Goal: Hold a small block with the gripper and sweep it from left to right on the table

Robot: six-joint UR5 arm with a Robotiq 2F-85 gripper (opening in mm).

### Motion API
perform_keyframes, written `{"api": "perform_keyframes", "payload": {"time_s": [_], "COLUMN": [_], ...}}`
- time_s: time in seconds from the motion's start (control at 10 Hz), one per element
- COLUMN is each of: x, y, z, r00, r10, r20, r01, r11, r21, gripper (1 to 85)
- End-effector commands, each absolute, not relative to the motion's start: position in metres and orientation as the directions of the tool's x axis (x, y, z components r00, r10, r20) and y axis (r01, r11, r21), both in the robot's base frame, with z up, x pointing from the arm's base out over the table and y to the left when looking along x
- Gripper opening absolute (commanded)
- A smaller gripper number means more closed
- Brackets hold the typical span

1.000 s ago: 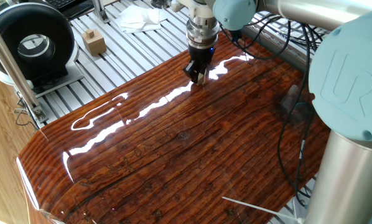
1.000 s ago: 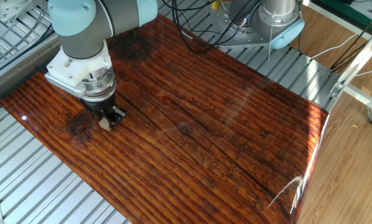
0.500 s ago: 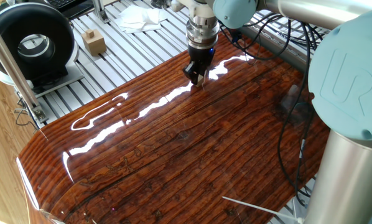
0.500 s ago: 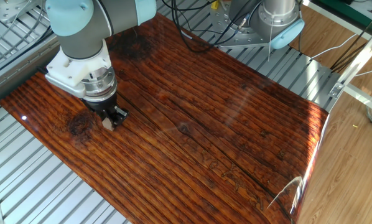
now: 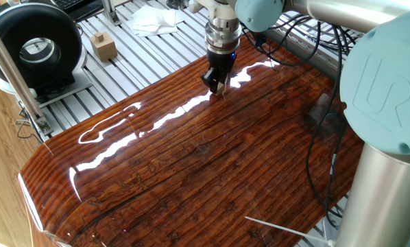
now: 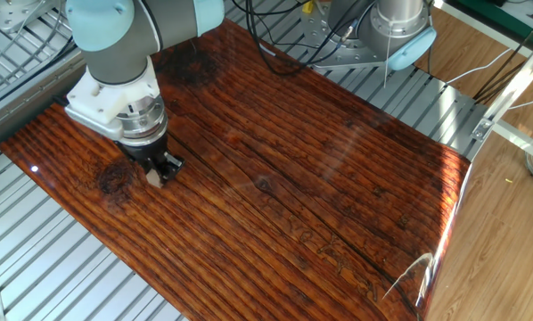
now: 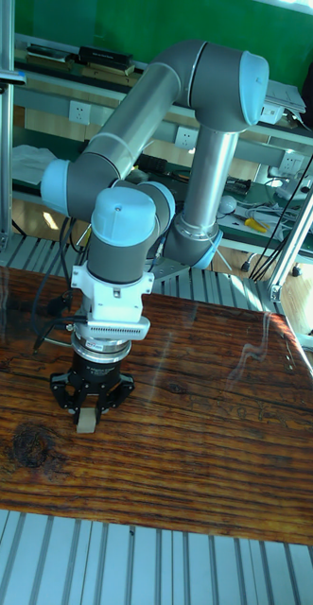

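Gripper [image 7: 87, 408] fingers pinch the small block [image 7: 85, 422], which pokes out below the tips against the table [image 6: 320, 196] near its left end. Only the block's top seems clamped, so dragging it rightward across the glossy board could twist it loose or tip it out if downward pressure is too heavy.
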State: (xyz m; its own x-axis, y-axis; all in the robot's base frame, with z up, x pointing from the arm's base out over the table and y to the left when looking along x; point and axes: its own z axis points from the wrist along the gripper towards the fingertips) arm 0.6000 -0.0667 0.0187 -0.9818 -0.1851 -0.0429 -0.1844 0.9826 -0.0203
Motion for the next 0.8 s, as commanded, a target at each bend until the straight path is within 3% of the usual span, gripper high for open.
{"api": "perform_keyframes", "payload": {"time_s": [0.0, 0.7], "x": [0.603, 0.591], "y": [-0.079, -0.07], "z": [0.02, 0.007], "r00": [-0.98, -0.984], "r10": [-0.192, -0.174], "r20": [-0.047, -0.042], "r01": [-0.188, -0.17], "r11": [0.98, 0.983], "r21": [-0.063, -0.072], "gripper": [1.0, 1.0]}}
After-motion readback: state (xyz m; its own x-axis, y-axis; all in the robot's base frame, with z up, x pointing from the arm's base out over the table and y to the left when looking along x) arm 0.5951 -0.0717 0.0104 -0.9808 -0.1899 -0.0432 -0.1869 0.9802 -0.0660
